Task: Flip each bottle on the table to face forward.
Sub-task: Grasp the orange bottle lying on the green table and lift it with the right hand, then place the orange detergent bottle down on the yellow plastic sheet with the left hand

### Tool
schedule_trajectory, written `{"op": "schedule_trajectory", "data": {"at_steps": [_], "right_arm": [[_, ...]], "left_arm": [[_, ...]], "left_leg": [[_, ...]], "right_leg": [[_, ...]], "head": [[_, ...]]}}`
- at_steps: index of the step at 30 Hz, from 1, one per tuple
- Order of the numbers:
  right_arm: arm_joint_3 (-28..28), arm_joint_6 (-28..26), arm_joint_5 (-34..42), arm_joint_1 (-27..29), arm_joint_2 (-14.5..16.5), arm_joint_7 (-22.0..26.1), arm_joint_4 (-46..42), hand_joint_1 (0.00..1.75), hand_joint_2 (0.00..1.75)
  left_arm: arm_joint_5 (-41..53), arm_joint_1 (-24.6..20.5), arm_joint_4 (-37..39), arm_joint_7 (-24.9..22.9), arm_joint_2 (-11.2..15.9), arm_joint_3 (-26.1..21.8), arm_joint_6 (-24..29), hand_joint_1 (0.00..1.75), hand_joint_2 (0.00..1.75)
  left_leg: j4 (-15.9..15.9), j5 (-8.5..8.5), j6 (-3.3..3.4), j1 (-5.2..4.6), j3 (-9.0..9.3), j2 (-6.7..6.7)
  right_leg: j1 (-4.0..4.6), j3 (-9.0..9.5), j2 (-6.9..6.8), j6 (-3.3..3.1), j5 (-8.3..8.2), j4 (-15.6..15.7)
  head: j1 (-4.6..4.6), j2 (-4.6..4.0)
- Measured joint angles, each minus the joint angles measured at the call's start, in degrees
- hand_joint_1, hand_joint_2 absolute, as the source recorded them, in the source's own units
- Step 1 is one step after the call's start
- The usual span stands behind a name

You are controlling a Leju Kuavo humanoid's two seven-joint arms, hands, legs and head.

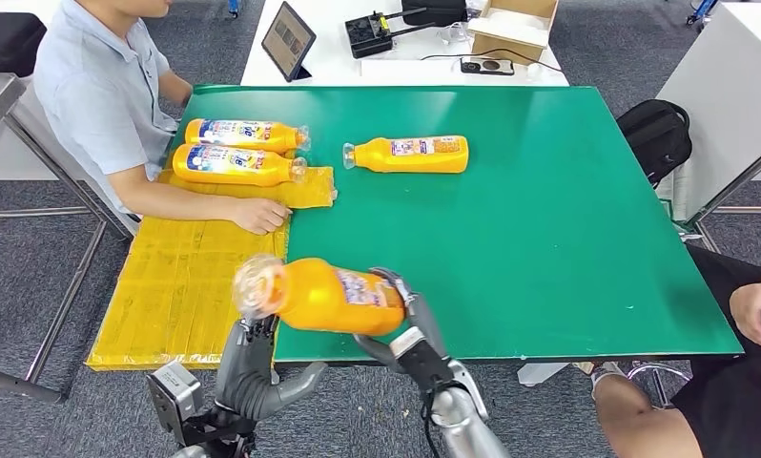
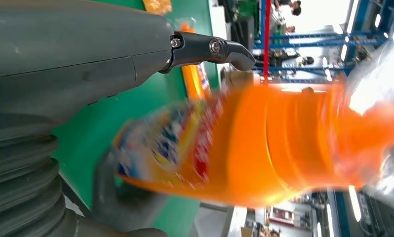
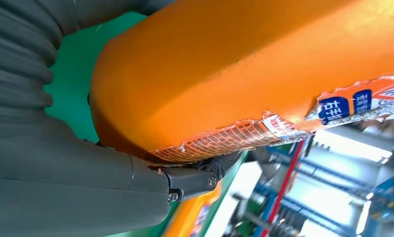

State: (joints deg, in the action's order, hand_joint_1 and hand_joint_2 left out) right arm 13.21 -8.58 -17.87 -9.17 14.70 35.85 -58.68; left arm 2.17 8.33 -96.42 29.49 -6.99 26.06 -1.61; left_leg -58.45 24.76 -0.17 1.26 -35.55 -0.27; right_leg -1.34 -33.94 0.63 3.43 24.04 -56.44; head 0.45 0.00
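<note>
I hold an orange bottle (image 1: pixel 329 298) (image 2: pixel 264 148) (image 3: pixel 234 74) on its side above the near edge of the green table (image 1: pixel 548 239), its clear cap end pointing left. My right hand (image 1: pixel 410 334) (image 3: pixel 86 187) grips its base end, thumb underneath. My left hand (image 1: pixel 253 367) (image 2: pixel 61 74) is below the neck; its fingertips reach up to the neck and the thumb stands away from the bottle. A second orange bottle (image 1: pixel 410 154) lies mid-table with its cap to the left. Two more bottles (image 1: pixel 243 135) (image 1: pixel 232 164) lie side by side on the yellow mat (image 1: pixel 186 286).
A seated person at the left rests a hand (image 1: pixel 260 215) on the yellow mat near the two bottles. Another person (image 1: pixel 753 315) sits at the table's right front corner. Behind the table a white desk carries a tablet (image 1: pixel 287 40) and a cardboard box (image 1: pixel 515 24).
</note>
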Motion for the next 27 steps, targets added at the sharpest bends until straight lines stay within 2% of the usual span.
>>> {"op": "schedule_trajectory", "data": {"at_steps": [8, 15, 20, 27], "right_arm": [[3.97, -0.91, 1.15, -2.26, 1.24, 0.85, 3.51, 1.75, 1.75], [6.30, -3.51, 4.24, -7.97, 3.04, -0.12, 10.19, 1.75, 1.75], [7.82, -5.19, 3.57, -11.02, 4.26, -0.39, 15.90, 1.75, 1.75], [9.71, -6.70, 2.00, -11.59, 4.80, -0.52, 19.12, 1.75, 1.75]], "left_arm": [[0.16, -1.32, 0.17, -0.43, 0.00, 1.21, -1.51, 0.00, 1.75], [1.19, -4.53, 1.52, -0.74, -0.03, 2.79, -2.51, 0.00, 1.75], [2.35, -5.96, 2.30, -2.20, -0.13, 2.73, -0.03, 0.00, 1.75], [5.27, -6.69, 2.59, -3.84, -0.13, 2.48, 2.67, 0.00, 1.75]], "left_leg": [[0.00, 0.00, 0.00, -0.01, -0.01, -0.01], [0.00, -0.05, 0.00, 0.00, 0.00, -0.01], [0.00, -0.07, -0.01, 0.00, 0.00, -0.01], [0.00, -0.06, -0.01, 0.00, -0.03, -0.03]], "right_leg": [[-0.01, 0.01, 0.00, 0.00, 0.00, 0.00], [0.00, 0.02, 0.00, 0.00, -0.02, -0.01], [0.00, 0.02, 0.00, 0.00, -0.02, -0.02], [0.00, 0.00, -0.01, 0.00, -0.01, -0.02]], "head": [[0.01, 0.00], [0.01, 0.00], [0.02, 0.00], [0.03, 0.00]]}}
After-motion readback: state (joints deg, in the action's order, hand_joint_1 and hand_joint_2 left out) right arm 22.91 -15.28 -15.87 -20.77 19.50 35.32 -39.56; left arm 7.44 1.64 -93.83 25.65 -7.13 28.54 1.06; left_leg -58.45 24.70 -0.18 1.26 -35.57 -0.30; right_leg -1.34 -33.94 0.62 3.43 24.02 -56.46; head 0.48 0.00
